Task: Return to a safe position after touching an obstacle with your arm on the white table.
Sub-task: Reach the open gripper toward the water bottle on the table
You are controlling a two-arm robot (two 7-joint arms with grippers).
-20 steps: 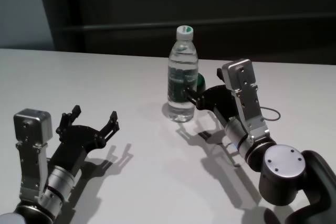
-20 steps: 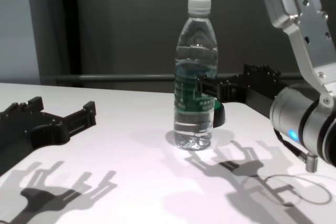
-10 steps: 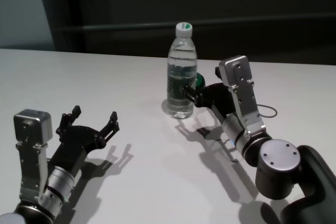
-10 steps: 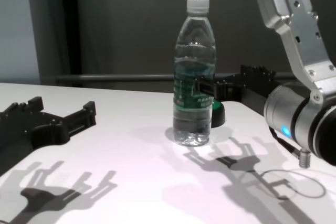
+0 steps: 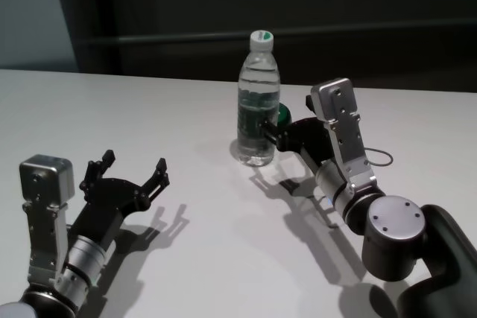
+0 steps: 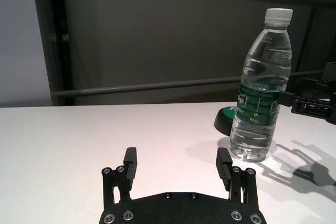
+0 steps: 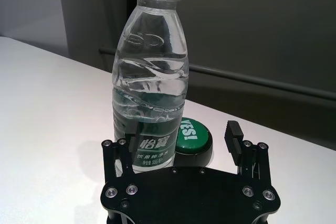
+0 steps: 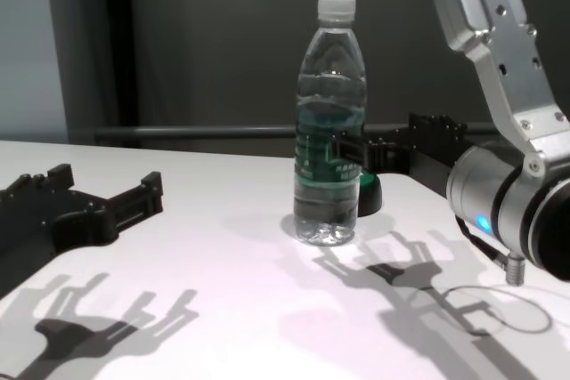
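right gripper (image 5: 270, 133) is sitting spread open, one fingertip touching the upright obstacle (image 5: 258, 102) mid-far on the white table (image 5: 149, 109), so retreat looks pending; left gripper (image 5: 125, 173) is idling open, near-left

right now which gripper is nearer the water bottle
Right. The right gripper has a fingertip against the water bottle; the left gripper sits well apart, open near the table's front.

A lab-like room: bare white table (image 5: 149, 109), dark railed wall (image 5: 298, 5).
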